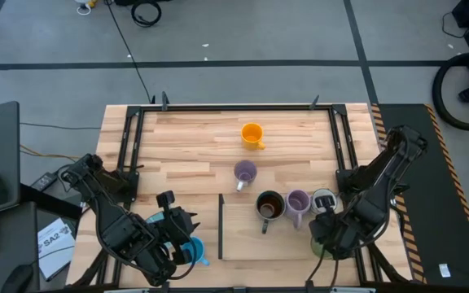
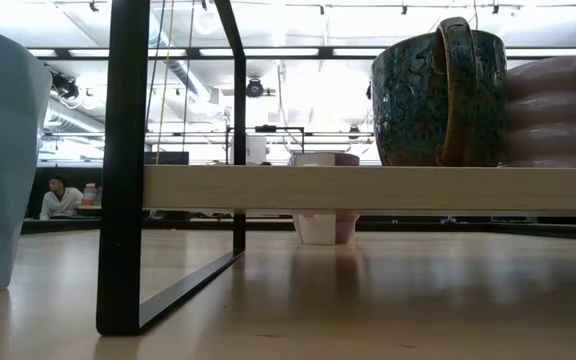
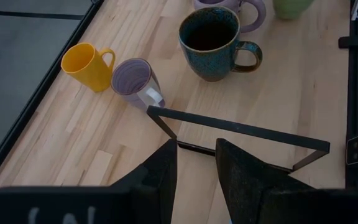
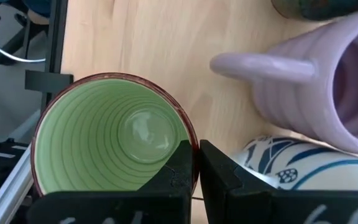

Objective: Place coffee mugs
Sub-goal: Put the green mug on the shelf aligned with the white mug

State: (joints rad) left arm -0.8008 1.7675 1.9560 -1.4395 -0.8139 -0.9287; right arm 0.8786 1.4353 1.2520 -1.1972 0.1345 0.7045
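Note:
Near the table's right front, my right gripper [image 4: 196, 167] [image 1: 326, 232] is shut on a green mug [image 4: 114, 134] [image 1: 320, 244]. Close beside it stand a white mug with blue pattern [image 4: 291, 168], a ribbed purple mug [image 4: 328, 81] [image 1: 298, 200] and a dark teal mug [image 1: 269, 203] [image 3: 213, 37]. These three rest upright on a low wooden shelf [image 2: 368, 187]. A second purple mug [image 3: 135, 81] and an orange mug [image 3: 89, 65] stand on the table farther back. My left gripper [image 3: 194, 168] [image 1: 187, 224] hangs open at the front left, above a blue mug [image 1: 192, 248]. My right gripper has the green mug by its dark red rim [image 4: 194, 149], one finger inside the mug and one outside. The fingers come from above, pointing steeply down. The mug stays upright, mouth up; whether its base rests on the wood, I cannot tell.
The shelf's black metal frame [image 3: 241, 134] [image 2: 123, 170] stands between my left gripper and the mugs. Black rails [image 1: 129, 138] run along the table's edges. Bare wood lies at the far left of the table [image 1: 186, 138].

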